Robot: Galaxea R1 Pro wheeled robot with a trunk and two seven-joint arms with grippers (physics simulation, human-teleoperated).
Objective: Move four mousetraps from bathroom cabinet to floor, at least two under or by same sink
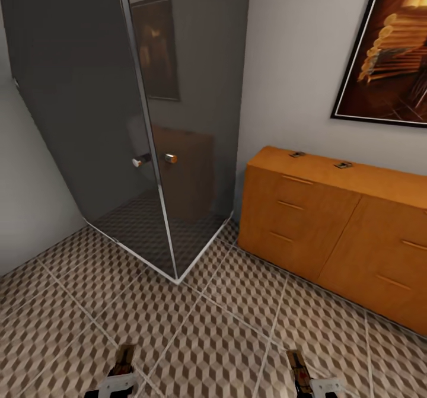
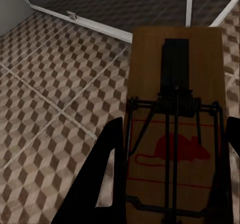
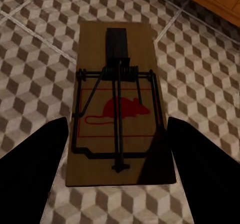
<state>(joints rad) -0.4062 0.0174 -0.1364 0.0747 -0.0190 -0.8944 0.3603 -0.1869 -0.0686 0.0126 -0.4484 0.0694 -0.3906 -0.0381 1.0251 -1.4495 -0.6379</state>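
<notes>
Wooden traps sit lengthwise in both grippers, left clamped on one, right seemingly gripping another, two more on the cabinet ahead-right, nearer the right arm.

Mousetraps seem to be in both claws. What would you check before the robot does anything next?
1. Left gripper holding a mousetrap: ok, fingers flank the board.
2. Right gripper on its mousetrap: ok; fingers flank the board.
3. Tiled bathroom floor below both traps: ok.
4. Sink near for placing: cannot tell.
5. Remaining traps: two, and, on the cabinet top: not ok yet.
6. Glass shower enclosure ahead, left of the cabinet: ok, apart from both arms.
</notes>
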